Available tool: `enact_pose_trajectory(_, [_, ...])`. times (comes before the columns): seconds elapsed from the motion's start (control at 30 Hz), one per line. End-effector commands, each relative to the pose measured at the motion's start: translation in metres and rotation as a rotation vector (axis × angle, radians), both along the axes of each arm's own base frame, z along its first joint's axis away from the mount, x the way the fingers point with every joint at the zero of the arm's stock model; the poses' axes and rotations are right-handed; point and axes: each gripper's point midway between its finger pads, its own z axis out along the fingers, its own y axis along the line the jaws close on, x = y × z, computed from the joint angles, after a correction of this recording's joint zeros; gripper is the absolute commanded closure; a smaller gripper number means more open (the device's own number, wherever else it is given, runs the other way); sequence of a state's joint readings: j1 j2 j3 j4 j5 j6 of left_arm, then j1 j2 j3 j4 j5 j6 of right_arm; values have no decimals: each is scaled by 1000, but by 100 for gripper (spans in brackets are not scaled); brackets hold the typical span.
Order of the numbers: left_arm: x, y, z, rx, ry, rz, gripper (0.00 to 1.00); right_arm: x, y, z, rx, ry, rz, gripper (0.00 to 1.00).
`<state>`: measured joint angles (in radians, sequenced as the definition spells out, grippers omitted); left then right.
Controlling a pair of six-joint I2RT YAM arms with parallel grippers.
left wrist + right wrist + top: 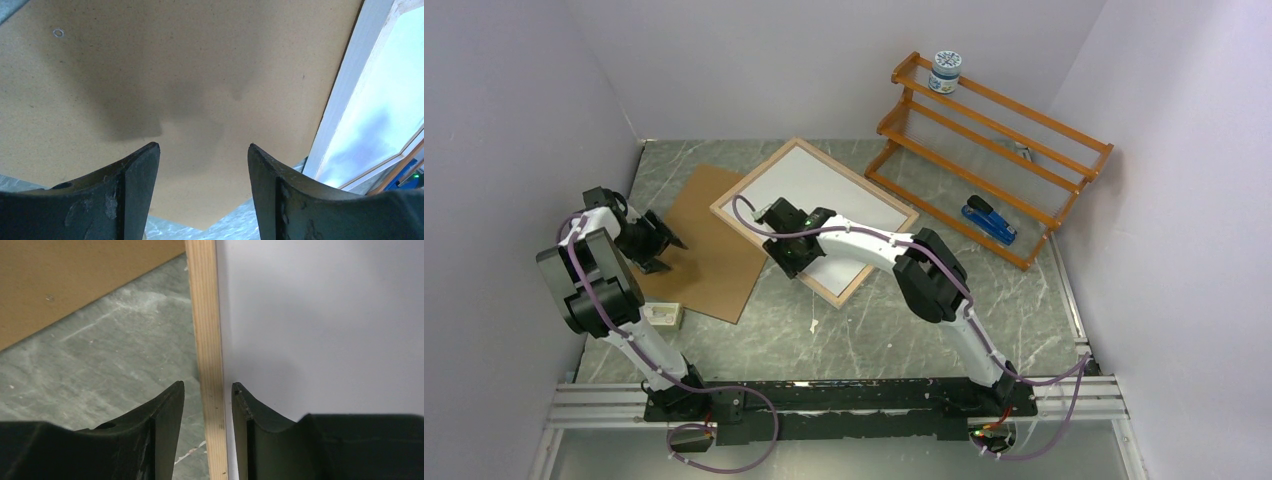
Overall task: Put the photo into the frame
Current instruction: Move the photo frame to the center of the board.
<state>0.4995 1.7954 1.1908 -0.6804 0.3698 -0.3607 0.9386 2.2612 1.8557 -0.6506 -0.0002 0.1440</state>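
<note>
Jaws of right arm (871, 241) straddle frame (208, 320).

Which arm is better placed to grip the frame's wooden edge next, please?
Right: the right pincer straddles the wooden edge of the frame, one finger each side. The left pincer hangs open over the brown board, beside the frame.
</note>
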Motion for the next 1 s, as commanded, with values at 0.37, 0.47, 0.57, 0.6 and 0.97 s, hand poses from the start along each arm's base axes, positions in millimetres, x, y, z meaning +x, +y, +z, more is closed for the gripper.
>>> enact_pose_trajectory(0.37, [7,1,-1,-5,-14,-14,30,1,-14,-4,-94,-74,16,78])
enact_pose_trajectory(0.47, [8,2,-1,-6,-14,-11,30,-2,-19,-5,-103,-72,15,80])
enact_pose_trajectory(0.57, [10,2,1,-7,-21,-8,30,-8,-26,-2,-104,-63,14,82])
enact_pose_trajectory(0.6, [11,2,2,-8,-23,-8,30,-12,-30,-2,-109,-54,13,83])
enact_pose_trajectory(0.97, [19,8,1,-1,-21,-7,30,-86,-102,-7,-143,56,-29,85])
